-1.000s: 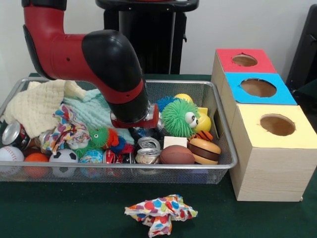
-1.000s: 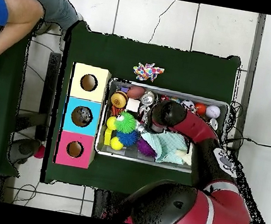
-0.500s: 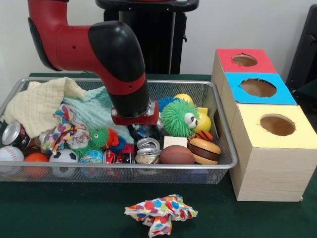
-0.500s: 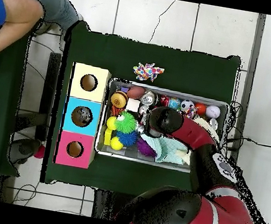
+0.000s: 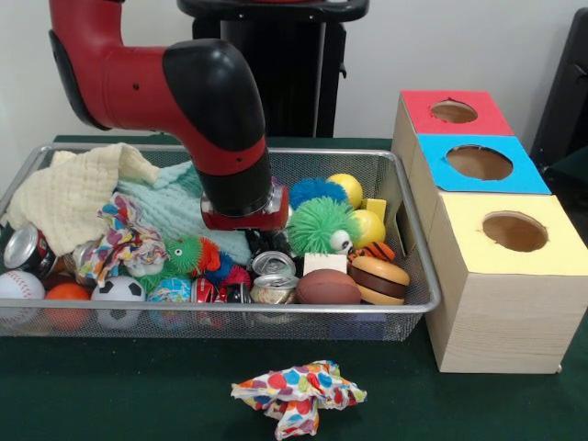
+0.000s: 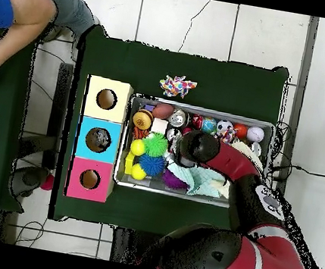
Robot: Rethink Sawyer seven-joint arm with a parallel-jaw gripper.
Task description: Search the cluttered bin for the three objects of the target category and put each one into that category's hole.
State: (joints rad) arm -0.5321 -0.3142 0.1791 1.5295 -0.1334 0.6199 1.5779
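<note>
One wire-mesh cluttered bin (image 5: 418, 276) fills the table's left and middle, heaped with a cream cloth (image 5: 69, 193), a baseball (image 5: 18, 285), a soccer ball (image 5: 118, 290), crushed cans (image 5: 274, 276), a toy football (image 5: 328, 288) and a fuzzy green ball (image 5: 315, 223). Sawyer's arm (image 5: 216, 119) reaches down mid-bin; its gripper is hidden, so I cannot tell its opening. A patterned cloth (image 5: 299, 395) lies before the bin. Rightward, a hole (image 5: 479, 163) sits in each of the red-, blue- and yellow-topped boxes.
</note>
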